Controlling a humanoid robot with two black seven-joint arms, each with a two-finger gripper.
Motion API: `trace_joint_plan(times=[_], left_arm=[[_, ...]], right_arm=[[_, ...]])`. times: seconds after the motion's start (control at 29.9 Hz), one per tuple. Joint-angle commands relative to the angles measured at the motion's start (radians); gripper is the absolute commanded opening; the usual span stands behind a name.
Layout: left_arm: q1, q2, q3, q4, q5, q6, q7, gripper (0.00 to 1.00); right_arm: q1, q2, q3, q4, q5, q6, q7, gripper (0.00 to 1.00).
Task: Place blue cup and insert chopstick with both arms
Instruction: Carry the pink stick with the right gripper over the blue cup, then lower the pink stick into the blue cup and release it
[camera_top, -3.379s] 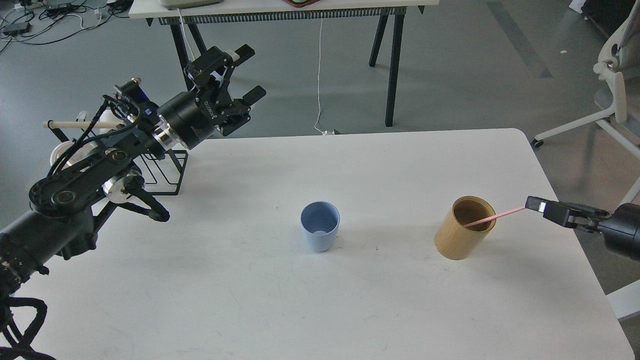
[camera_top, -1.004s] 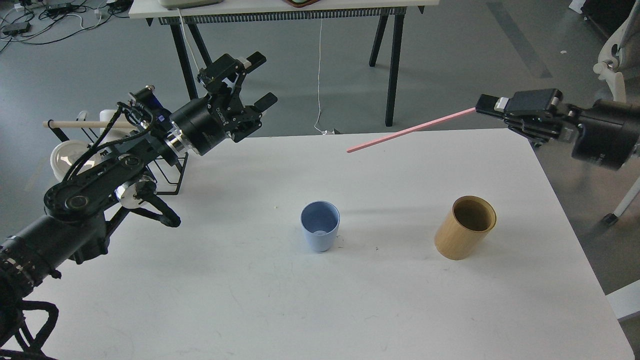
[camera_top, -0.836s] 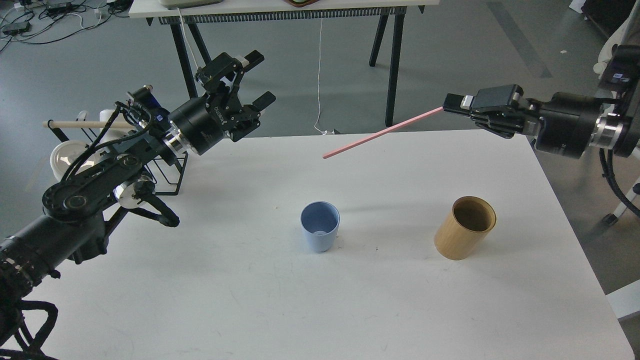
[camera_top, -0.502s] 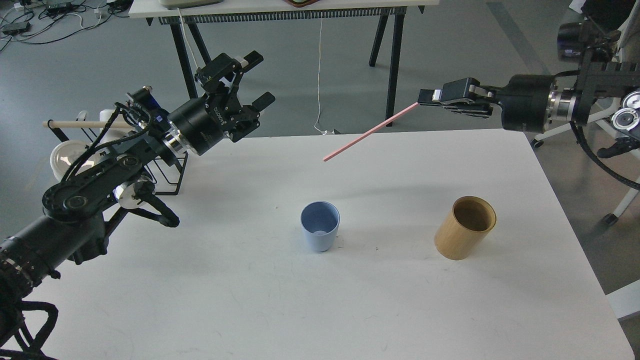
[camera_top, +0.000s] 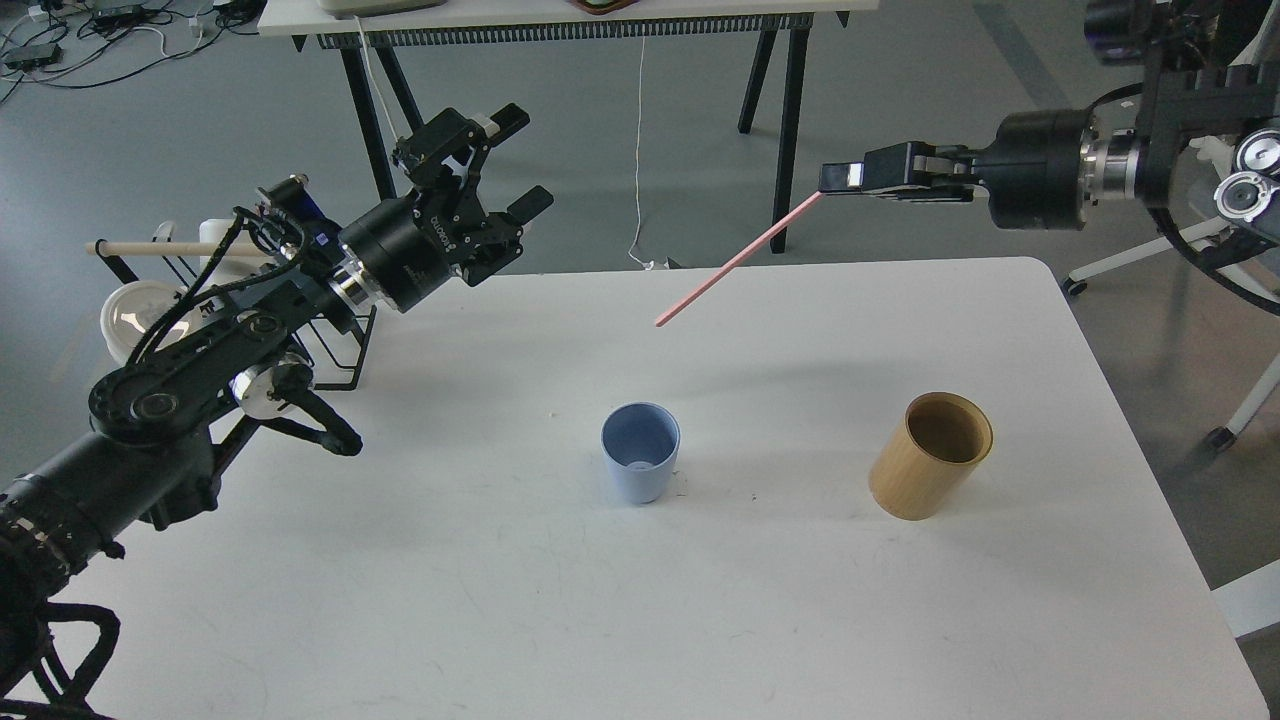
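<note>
The blue cup (camera_top: 640, 465) stands upright near the middle of the white table (camera_top: 500, 620). High above the table's far right, my right gripper (camera_top: 838, 179) is shut on one end of the pink chopstick (camera_top: 738, 261). The stick slants down to the left, and its free tip hangs in the air above and just right of the cup. My left gripper (camera_top: 518, 160) is open and empty, raised over the table's far left corner, well away from the cup.
A tan wooden cylinder (camera_top: 931, 456) stands open-topped to the right of the cup. A black wire rack (camera_top: 330, 350) with a pale wooden rod (camera_top: 160, 248) and a white bowl (camera_top: 135, 312) sit at the far left edge. Another table's legs (camera_top: 785, 130) stand behind.
My right arm pulled the chopstick out of the wooden cylinder, lifted it and carried it left, tilting the stick steeper. The left arm barely moved.
</note>
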Motion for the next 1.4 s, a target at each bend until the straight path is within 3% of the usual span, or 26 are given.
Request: trace_joint_plan(times=[0.0,0.5,0.87,1.17,1.37], left_arm=[[0.002,-0.004,0.000,0.000,0.000,0.000,0.000,0.96],[0.003,-0.012,-0.005,0.044,0.000,0.000,0.000,0.97],[0.003,-0.016,-0.005,0.057,-0.002,0.000,0.000,0.98],[0.003,-0.016,-0.005,0.057,-0.002,0.000,0.000,0.98],[0.005,-0.016,-0.005,0.057,-0.002,0.000,0.000,0.98]], right_arm=[[-0.005,-0.002,-0.002,0.053,-0.040,0.000,0.000,0.00],[-0.023,0.016,-0.046,0.088,-0.145,0.000,0.000,0.01],[-0.034,0.114,-0.062,0.064,-0.157,0.000,0.000,0.02],[-0.033,0.131,-0.062,0.037,-0.157,0.000,0.000,0.18],[-0.040,0.131,-0.060,0.039,-0.156,0.000,0.000,0.22]])
